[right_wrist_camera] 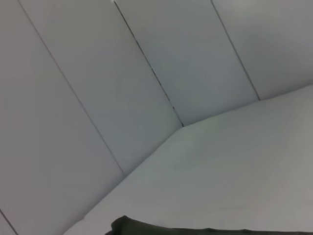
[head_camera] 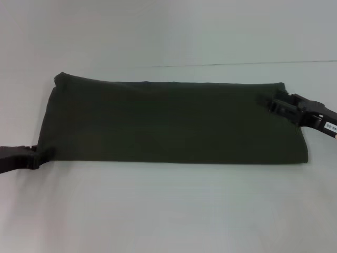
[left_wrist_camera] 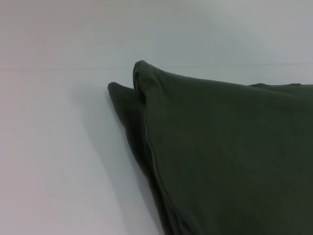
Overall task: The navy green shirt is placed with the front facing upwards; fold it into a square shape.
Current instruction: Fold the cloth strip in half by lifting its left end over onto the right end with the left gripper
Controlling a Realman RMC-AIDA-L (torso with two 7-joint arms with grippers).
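The navy green shirt lies on the white table as a long, flat band running left to right, with no lettering showing. My left gripper sits at its near left corner, still open but closing on the cloth, which puckers toward it. The left wrist view shows a layered corner of the shirt with a stitched hem. My right gripper rests over the shirt's right end, close to the far corner. The right wrist view catches only a dark sliver of the shirt.
The table stretches white in front of the shirt and on both sides. A pale panelled wall rises behind the table's back edge.
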